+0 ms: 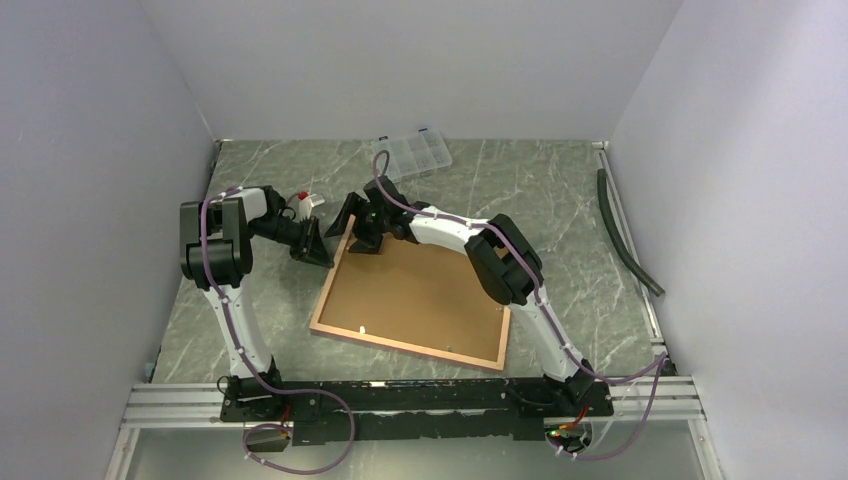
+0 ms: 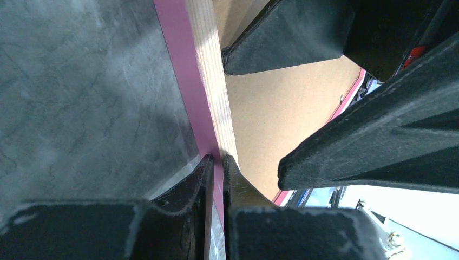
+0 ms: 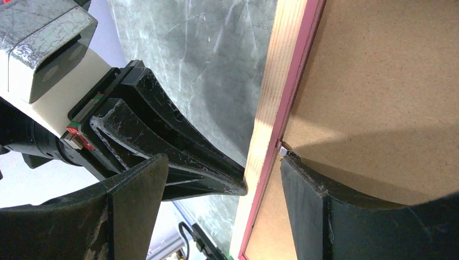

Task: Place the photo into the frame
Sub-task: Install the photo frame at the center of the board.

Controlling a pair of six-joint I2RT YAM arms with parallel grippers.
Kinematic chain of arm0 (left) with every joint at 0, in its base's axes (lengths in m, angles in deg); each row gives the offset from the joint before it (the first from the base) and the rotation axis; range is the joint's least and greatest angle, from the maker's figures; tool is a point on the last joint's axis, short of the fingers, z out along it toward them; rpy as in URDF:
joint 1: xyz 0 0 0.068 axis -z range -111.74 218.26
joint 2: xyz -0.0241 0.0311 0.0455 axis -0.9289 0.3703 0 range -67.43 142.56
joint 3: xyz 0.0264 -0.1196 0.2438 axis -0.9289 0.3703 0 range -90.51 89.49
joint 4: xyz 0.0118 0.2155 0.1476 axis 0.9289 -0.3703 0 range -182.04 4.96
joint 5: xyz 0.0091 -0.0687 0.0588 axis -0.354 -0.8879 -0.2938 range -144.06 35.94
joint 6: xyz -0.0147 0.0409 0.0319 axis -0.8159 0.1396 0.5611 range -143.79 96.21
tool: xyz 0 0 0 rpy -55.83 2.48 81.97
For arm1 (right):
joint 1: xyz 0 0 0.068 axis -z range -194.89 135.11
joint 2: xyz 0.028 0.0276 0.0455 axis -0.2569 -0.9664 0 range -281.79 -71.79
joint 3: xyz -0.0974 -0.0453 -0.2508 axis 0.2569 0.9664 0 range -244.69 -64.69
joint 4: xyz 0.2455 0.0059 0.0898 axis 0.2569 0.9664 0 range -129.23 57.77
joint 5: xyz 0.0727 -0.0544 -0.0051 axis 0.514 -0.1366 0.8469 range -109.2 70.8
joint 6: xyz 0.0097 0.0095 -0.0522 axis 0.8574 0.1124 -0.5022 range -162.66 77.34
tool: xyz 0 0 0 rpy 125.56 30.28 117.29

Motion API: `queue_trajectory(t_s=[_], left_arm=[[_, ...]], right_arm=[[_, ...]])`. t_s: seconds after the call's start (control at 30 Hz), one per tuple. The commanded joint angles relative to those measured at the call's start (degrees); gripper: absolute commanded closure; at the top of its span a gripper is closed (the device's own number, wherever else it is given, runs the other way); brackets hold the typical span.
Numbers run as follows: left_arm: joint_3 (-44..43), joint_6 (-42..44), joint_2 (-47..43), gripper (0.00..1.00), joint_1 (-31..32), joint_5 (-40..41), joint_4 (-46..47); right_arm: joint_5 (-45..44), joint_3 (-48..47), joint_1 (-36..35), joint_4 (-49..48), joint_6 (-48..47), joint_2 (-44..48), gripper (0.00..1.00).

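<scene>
Nearest the arm bases, the frame (image 1: 400,347) is lying face-down on the bench (image 1: 560,200), with its plain brown backing board (image 1: 420,290) facing up inside the tan wood edge. The photo is not showing in any view, and whether it is sitting under the board cannot be told.

At the frame's far-left corner, both arms are meeting. The left pincer (image 2: 217,162) is closed on nothing, its tips resting against the outside of the frame's left side, steadying it. The right pincer (image 1: 363,232) is standing wide and holding nothing. It is straddling that same edge, with one finger outside the frame and the other pressing down on the board right at a small metal tab (image 3: 281,150).

The step in hand is probably working that tab, which looks like what is locking the board. To do it well, the right finger should be pushing along the board's surface, not down into it, so the tip is catching the tab without slipping off. Meanwhile the left pincer should be staying firm enough that the frame is not sliding on the smooth top.

Farther back, a clear compartment box (image 1: 412,155) is sitting near the bench's far edge. The bench is showing a grey-green marble pattern, and pale plain walls are closing it in on three sides.
</scene>
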Motion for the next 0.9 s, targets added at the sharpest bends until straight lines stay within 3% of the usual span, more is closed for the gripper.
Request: queue_trajectory(t_s=[0.0,0.3,0.43,0.7,0.87], left_arm=[[1.32,2.0,-0.01,0.92,0.94,2.77,2.37],[1.14,2.17,-0.55,0.91,0.97,2.51,2.12],[-0.42,3.16,-1.17,0.87,0.15,1.99,-0.47],[-3.57,5.97,-6.6,0.66,-3.43,2.01,-6.36],[-4.22,7.54,-12.86,0.51,-4.13,2.72,-9.82]], right_arm=[[-2.1,-1.28,-0.36,-1.18,-0.14,-2.72,0.2],[-1.42,-2.25,-0.36,-2.17,-1.28,-2.55,0.21],[-0.36,0.04,-0.13,-1.85,-8.34,3.13,0.18],[-1.06,23.74,-1.2,5.22,-35.24,30.9,0.15],[-6.07,37.49,-6.07,12.65,-44.32,42.72,0.17]])
